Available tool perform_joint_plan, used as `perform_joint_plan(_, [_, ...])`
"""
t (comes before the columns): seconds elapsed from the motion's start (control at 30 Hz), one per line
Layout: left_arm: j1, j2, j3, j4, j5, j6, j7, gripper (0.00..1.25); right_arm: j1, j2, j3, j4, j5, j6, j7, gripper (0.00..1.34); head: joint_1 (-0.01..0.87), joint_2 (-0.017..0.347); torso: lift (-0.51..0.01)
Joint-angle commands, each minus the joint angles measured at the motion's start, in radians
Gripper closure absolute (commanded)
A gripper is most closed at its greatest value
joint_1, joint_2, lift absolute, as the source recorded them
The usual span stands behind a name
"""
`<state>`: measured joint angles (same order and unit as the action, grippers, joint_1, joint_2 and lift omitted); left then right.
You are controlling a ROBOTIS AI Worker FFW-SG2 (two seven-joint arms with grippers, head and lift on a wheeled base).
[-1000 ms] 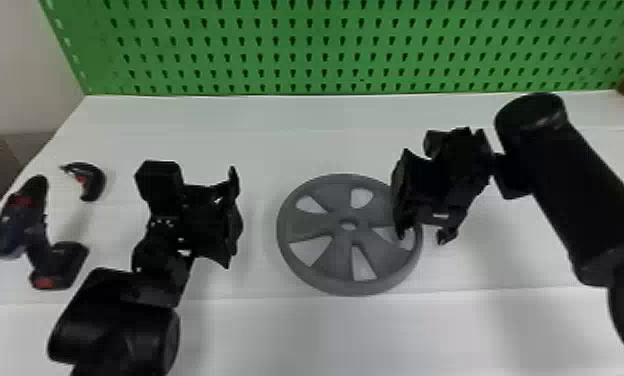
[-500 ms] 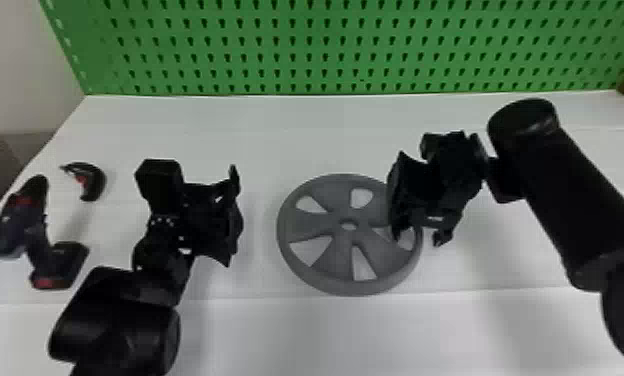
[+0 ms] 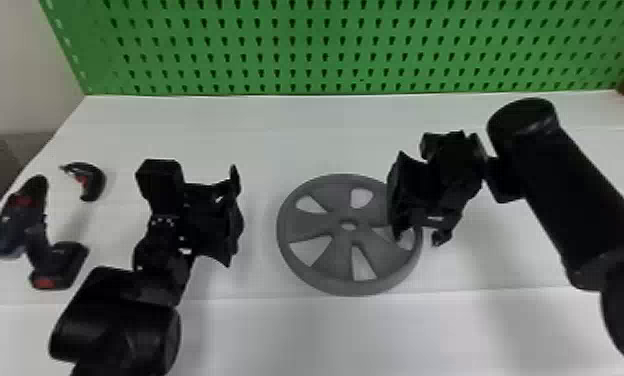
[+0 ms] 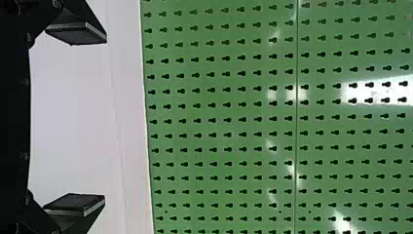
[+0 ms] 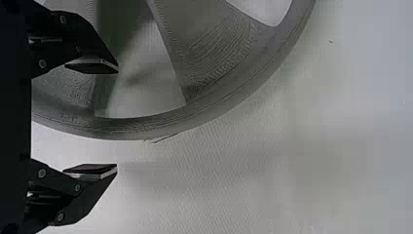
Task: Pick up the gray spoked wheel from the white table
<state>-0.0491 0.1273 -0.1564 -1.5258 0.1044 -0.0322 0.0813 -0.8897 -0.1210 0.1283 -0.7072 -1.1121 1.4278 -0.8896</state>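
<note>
Claw point(image 5: 117, 118) (right, black, two-fingered), gaping wide, had edged inward toward the round gray spoked wheel point(image 3: 336, 257); grasping it looked nearer.

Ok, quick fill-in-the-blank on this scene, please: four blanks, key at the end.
1. The wheel on the table is coloured ____.
2. The pegboard behind the table is coloured ____.
3. The right gripper, by the wheel's rim, has its two fingers apart, so it is ____, not shut.
4. Seen from the robot, the drill lies on the ____ side of the table.

Missing words: gray; green; open; left.
</note>
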Motion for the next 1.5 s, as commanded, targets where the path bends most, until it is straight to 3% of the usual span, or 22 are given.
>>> perform_joint_plan(0.0, [0.000, 0.000, 0.000, -0.001, 0.000, 0.000, 0.000, 0.13, 0.002, 0.000, -0.009, 0.000, 0.000, 0.000, 0.000, 0.67, 0.767, 0.035, -0.107])
perform_joint_plan(0.27, [0.000, 0.000, 0.000, -0.001, 0.000, 0.000, 0.000, 0.13, 0.003, 0.001, -0.010, 0.005, 0.000, 0.002, 0.000, 1.06, 0.767, 0.035, -0.107])
perform_joint_plan(0.53, [0.000, 0.000, 0.001, -0.001, 0.000, 0.000, 0.000, 0.13, 0.003, 0.003, -0.009, 0.005, 0.000, 0.005, 0.000, 1.14, 0.767, 0.035, -0.107])
perform_joint_plan(1.2, [0.002, 0.000, 0.003, 0.001, 0.000, 0.000, 0.000, 0.13, -0.009, 0.004, 0.010, -0.005, 0.005, 0.014, -0.002, 1.15, 0.767, 0.035, -0.107])
perform_joint_plan(1.47, [0.006, 0.000, 0.008, 0.001, 0.001, -0.003, 0.000, 0.13, -0.043, 0.012, -0.042, -0.055, 0.058, 0.114, -0.002, 1.14, 0.767, 0.035, -0.107])
